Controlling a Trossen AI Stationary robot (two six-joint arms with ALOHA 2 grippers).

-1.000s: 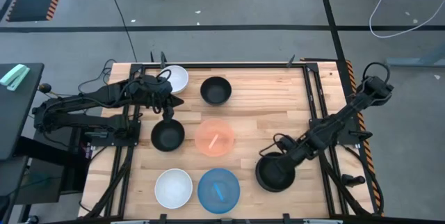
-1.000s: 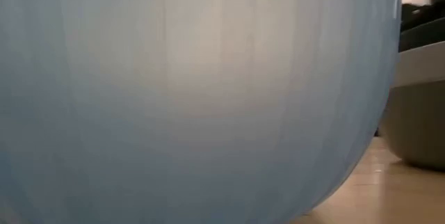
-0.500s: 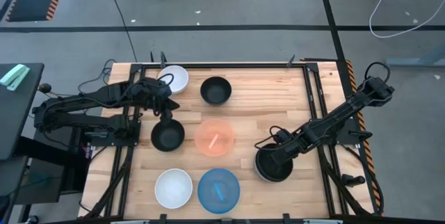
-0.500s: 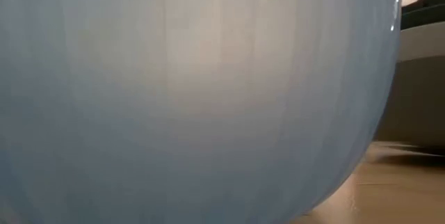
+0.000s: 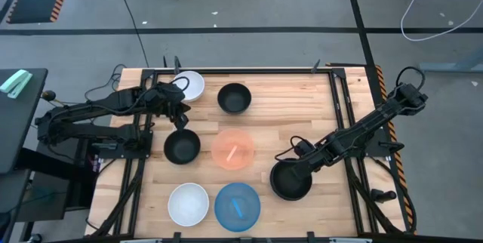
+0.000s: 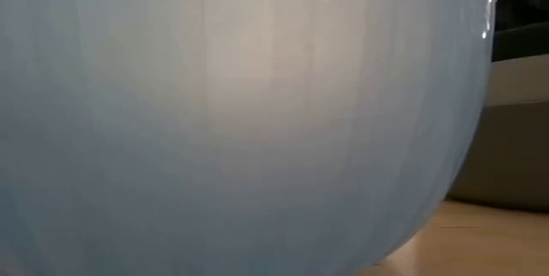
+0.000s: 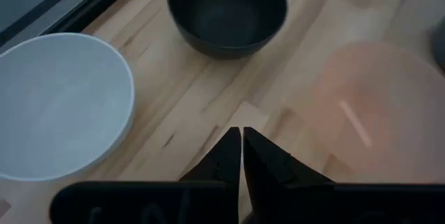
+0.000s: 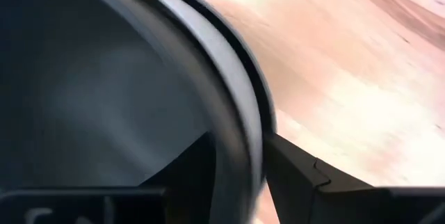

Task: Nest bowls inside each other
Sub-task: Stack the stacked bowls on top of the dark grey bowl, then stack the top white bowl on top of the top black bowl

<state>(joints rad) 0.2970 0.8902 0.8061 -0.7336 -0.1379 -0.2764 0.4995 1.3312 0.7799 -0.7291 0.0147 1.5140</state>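
Note:
My right gripper [image 5: 300,166] is part open on the rim of a dark bowl [image 5: 291,182] at the table's near right; the rim shows two layers, like one bowl nested in another. My left gripper [image 5: 180,120] is shut and holds nothing, hovering between a white bowl [image 5: 189,85] and a black bowl [image 5: 182,146]. Another black bowl [image 5: 234,97], a salmon-pink bowl [image 5: 233,149], a second white bowl [image 5: 188,204] and a blue bowl [image 5: 237,207] stand upright on their bases. My right gripper straddles the dark bowl's rim [image 8: 240,123], one finger [image 8: 188,172] inside the bowl and one [image 8: 306,175] outside against its wall. It comes slanting down from the table's right. In the low view the bowl's base [image 6: 515,201] is down at the table top.
The blue bowl [image 6: 240,113] stands right in front of the low camera and fills most of that view. Black rails [image 5: 343,115] run along the table's left and right sides. Bare wood [image 5: 294,99] lies at the far right.
My right gripper has gone toward the table's left edge, taking the dark bowl with it; the bowl now stands nearer the blue and pink bowls, still upright.

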